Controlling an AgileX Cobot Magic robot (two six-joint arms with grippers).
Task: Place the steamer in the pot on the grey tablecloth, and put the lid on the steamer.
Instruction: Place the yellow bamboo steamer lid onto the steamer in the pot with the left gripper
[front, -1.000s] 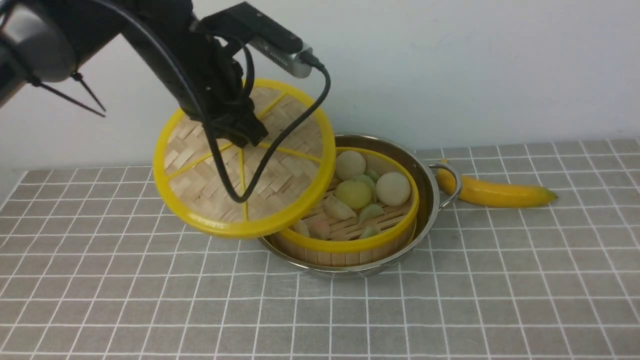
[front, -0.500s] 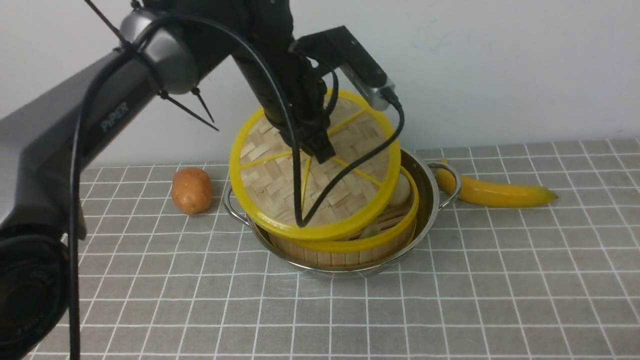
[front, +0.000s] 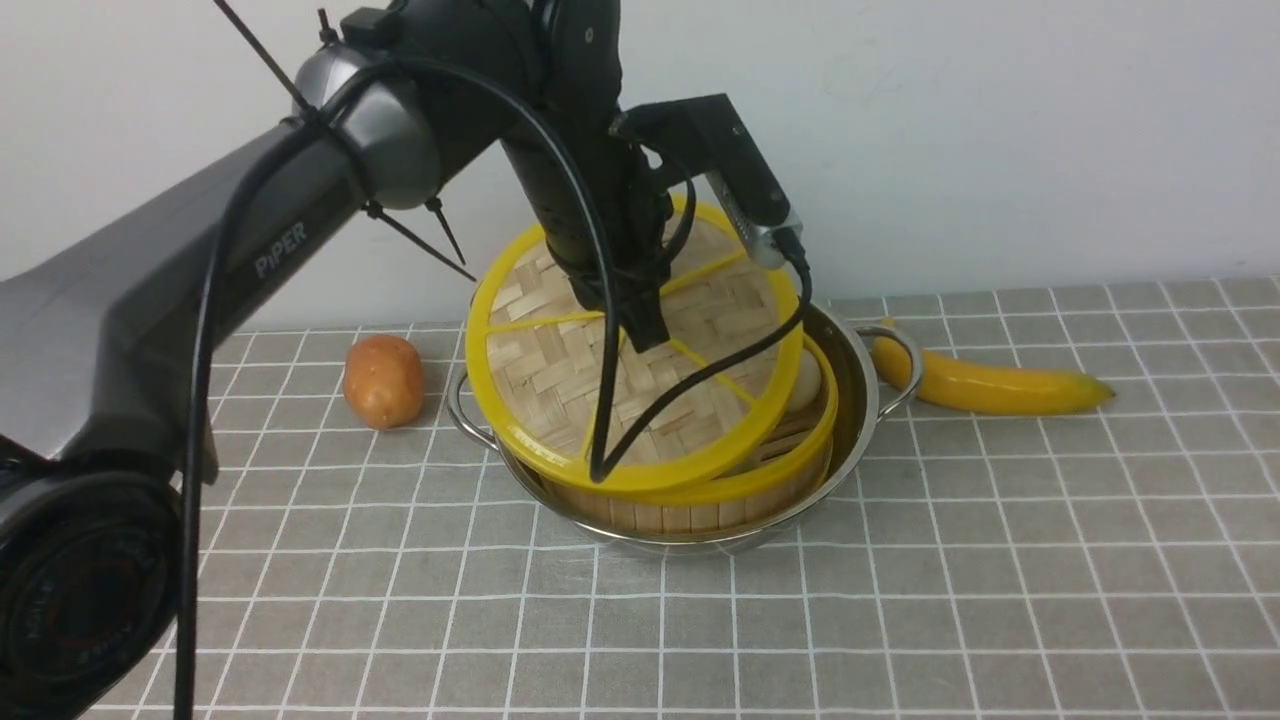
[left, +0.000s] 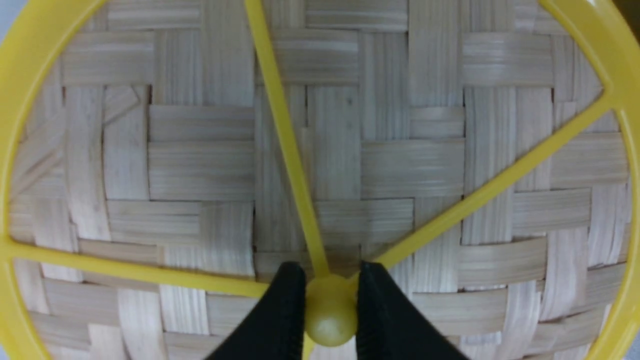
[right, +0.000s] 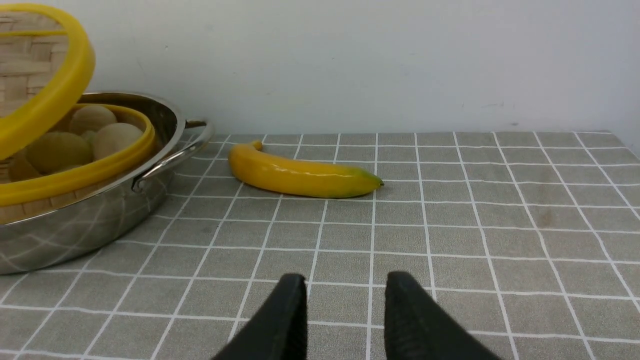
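Observation:
The shiny pot (front: 858, 372) stands on the grey tablecloth (front: 900, 600) with the steamer (front: 760, 487) inside it, holding round buns. My left gripper (front: 645, 335) is shut on the yellow centre hub (left: 330, 312) of the lid (front: 560, 380). The lid hangs tilted over the steamer, its near-left edge low on the steamer's rim and its far-right edge raised. In the right wrist view the lid's rim (right: 60, 90), the steamer (right: 85, 172) and the pot (right: 100, 220) show at one side. My right gripper (right: 345, 290) is open and empty, low over the cloth, out of the front view.
A potato (front: 382, 380) lies on the cloth left of the pot. A banana (front: 990, 385) lies right of the pot, close to its handle (front: 900, 370); it also shows in the right wrist view (right: 300, 175). A white wall stands behind.
My left gripper has carried the lid from the left to over the steamer and lowered it. The buns are now mostly covered. The potato came into view.

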